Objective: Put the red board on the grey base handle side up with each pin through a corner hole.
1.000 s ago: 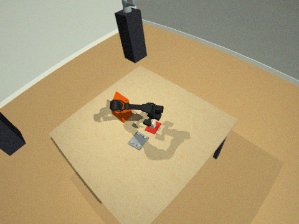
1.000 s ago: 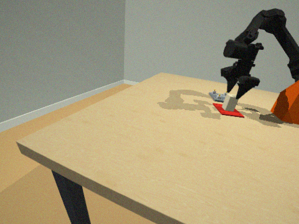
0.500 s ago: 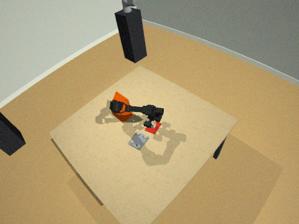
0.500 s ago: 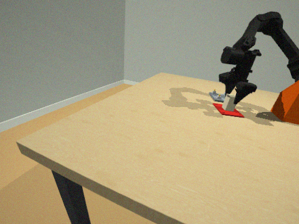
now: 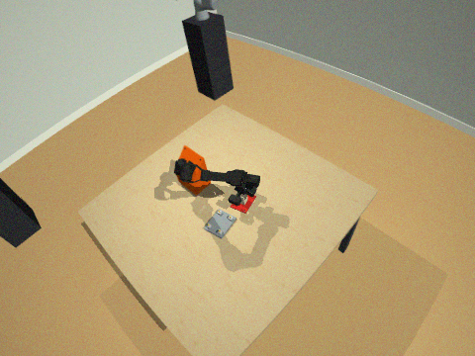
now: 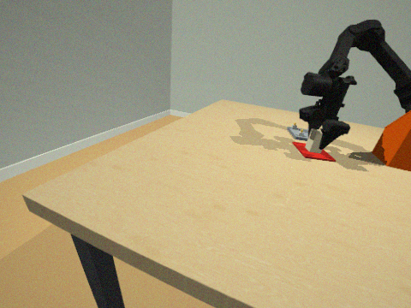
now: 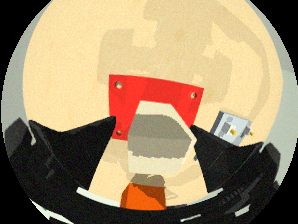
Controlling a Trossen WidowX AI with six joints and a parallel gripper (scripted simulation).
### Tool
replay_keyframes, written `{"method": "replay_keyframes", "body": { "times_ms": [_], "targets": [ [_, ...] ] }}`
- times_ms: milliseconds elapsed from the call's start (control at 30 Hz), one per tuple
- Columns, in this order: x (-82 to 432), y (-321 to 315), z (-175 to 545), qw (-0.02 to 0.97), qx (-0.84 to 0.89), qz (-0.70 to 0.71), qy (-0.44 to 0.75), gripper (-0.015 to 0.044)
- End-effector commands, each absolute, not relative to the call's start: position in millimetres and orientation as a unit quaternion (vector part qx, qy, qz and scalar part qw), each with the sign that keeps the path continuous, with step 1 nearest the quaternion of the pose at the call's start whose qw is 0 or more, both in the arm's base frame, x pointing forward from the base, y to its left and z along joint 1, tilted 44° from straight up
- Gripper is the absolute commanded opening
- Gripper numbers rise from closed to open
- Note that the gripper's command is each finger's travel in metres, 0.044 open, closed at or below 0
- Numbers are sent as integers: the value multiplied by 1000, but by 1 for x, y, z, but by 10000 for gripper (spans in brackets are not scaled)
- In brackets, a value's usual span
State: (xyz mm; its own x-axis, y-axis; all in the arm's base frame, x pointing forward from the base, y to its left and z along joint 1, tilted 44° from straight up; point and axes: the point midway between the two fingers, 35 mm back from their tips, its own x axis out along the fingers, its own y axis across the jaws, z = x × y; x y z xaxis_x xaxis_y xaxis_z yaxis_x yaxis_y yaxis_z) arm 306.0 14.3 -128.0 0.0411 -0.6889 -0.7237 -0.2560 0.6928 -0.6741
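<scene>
Jaws spread nearly to their full width, the gripper (image 5: 243, 197) (image 6: 317, 139) (image 7: 154, 122) has hold of nothing; its two black fingertips stand on either side of the pale square handle (image 5: 243, 200) (image 6: 313, 142) (image 7: 160, 135). That handle rises from the flat red board (image 5: 251, 204) (image 6: 305, 150) (image 7: 125, 100), which lies handle side up on the wooden table (image 5: 173, 237) (image 6: 193, 192) (image 7: 60, 60). Three of the board's corner holes show in the wrist view; the fourth corner is hidden.

Just beside the board, and apart from it, sits the grey base (image 5: 221, 225) (image 6: 295, 133) (image 7: 242, 122). Its four posts show from the top, one near each corner, and gold pins (image 6: 294, 124) (image 7: 233, 132) stand up from it. The board is off the pins. Above them bends the black arm (image 5: 218, 176) (image 6: 342, 47), mounted at an orange base plate (image 5: 190, 154) (image 6: 396, 141) (image 7: 130, 197).
</scene>
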Motion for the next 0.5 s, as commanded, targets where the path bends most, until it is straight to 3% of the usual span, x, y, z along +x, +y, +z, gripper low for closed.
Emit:
{"method": "replay_keyframes", "body": {
  "times_ms": [0, 267, 467],
  "targets": [
    [305, 11, -130, 627, -356, -171, 672, 361],
    [305, 11, -130, 627, -356, -171, 672, 151],
    [305, 11, -130, 627, -356, -171, 672, 111]
  ]
}}
